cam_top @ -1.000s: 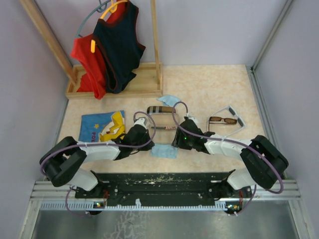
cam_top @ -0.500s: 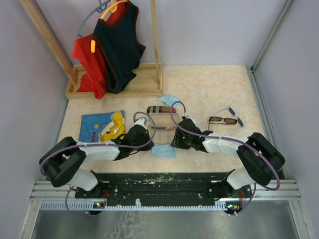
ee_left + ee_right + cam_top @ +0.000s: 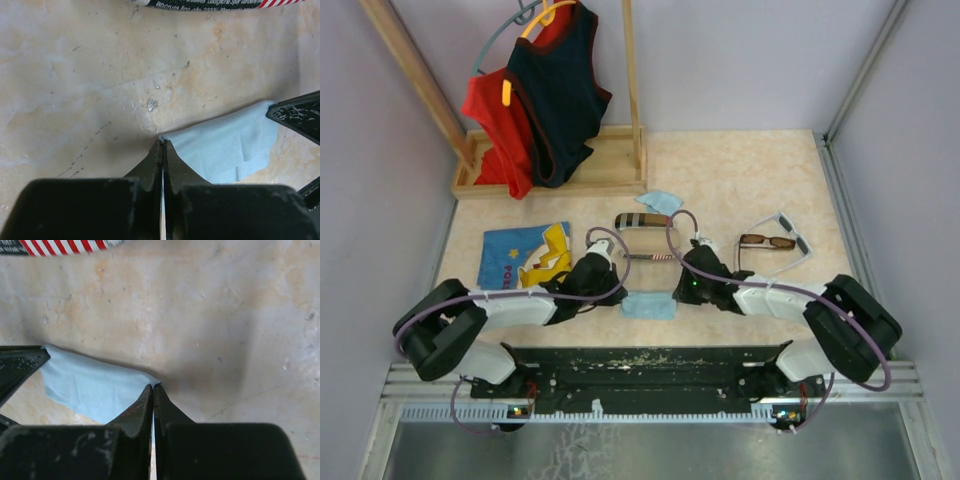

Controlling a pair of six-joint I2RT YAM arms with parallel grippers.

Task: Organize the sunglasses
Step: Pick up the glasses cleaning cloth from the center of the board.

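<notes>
Right gripper (image 3: 152,387) pinching cloth (image 3: 90,387), sunglasses (image 3: 767,241) apart — rightward

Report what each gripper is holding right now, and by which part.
Both hold the same light-blue cloth. The left gripper is shut on one corner and the right gripper on another.

From above, the arms hide the tips of the left end effector (image 3: 162,150) and right end effector (image 3: 152,390) at the light-blue cloth (image 3: 648,306). Close up, the top edge cuts the flag-print case (image 3: 60,246) down to a striped sliver.
</notes>
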